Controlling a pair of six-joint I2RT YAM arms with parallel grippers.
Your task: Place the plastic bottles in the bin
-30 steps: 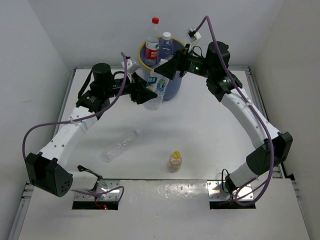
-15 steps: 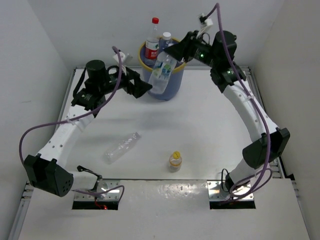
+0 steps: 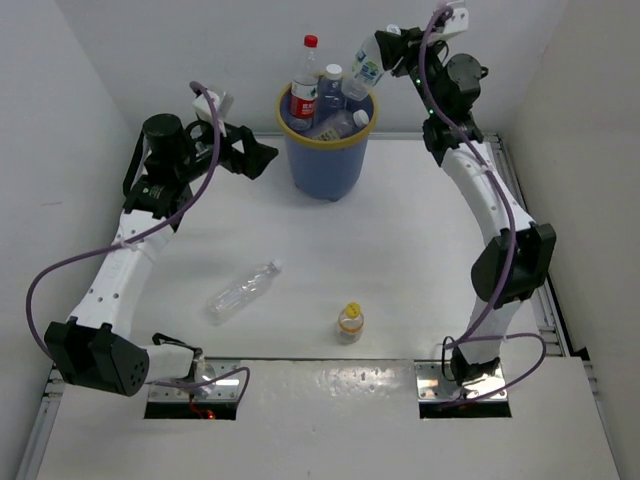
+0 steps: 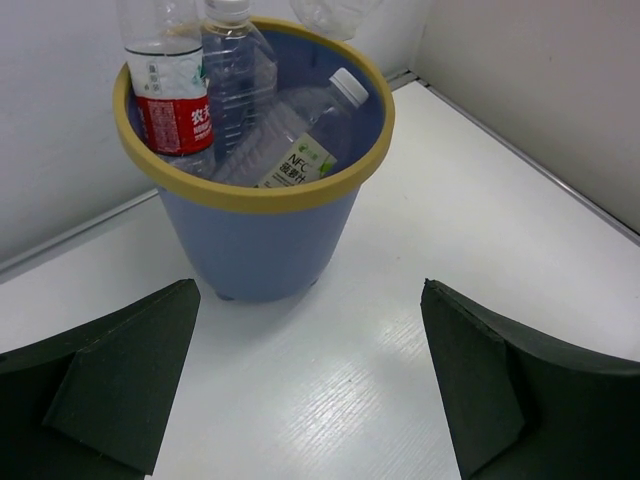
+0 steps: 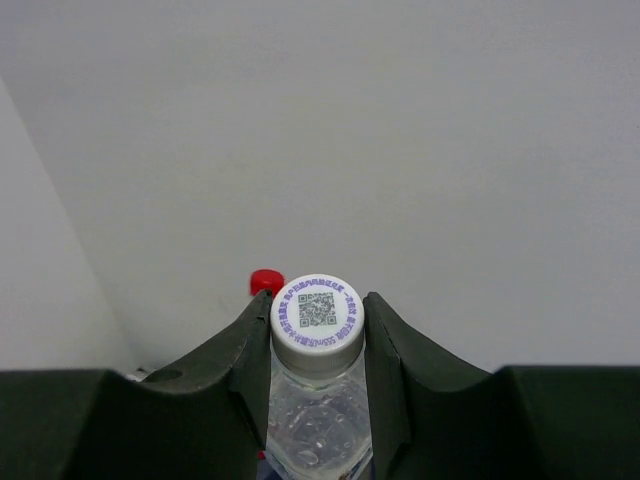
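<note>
The plastic bottles (image 3: 330, 95) are split between the bin (image 3: 322, 165) and the table (image 3: 420, 270). Three sit in the blue, yellow-rimmed bucket, which stands at the table's 12 o'clock, close to the back wall (image 3: 200, 50). Inside it a red-capped bottle (image 4: 168, 95) with a red label stands upright at the bin's 10 o'clock. A pale-capped bottle (image 4: 235, 75) stands just beside it at 12. A white-capped bottle (image 4: 300, 140) with a green-lettered label lies slanted across the middle, its cap up near the rim at 2 o'clock. A fourth bottle (image 3: 364, 66) hangs tilted in the air over the rim at about 1 o'clock, carried by the right gripper (image 5: 318, 335). Its jaws are closed round the neck just under a white cap printed with a square code, and from that wrist's camera the red cap peeps out behind one finger. The slanted bottle's cap end takes up that same side of the opening. The left gripper (image 4: 308, 300) hovers at the bin's 9 o'clock, facing the bucket, its jaws spread wide and holding nothing. Two more bottles are out on the table, well apart from the bin. A clear bottle (image 3: 243, 291) lies on its side at about 7 o'clock, and a small yellow-capped bottle (image 3: 350, 320) stands upright at 6 o'clock, near the arms' bases.
</note>
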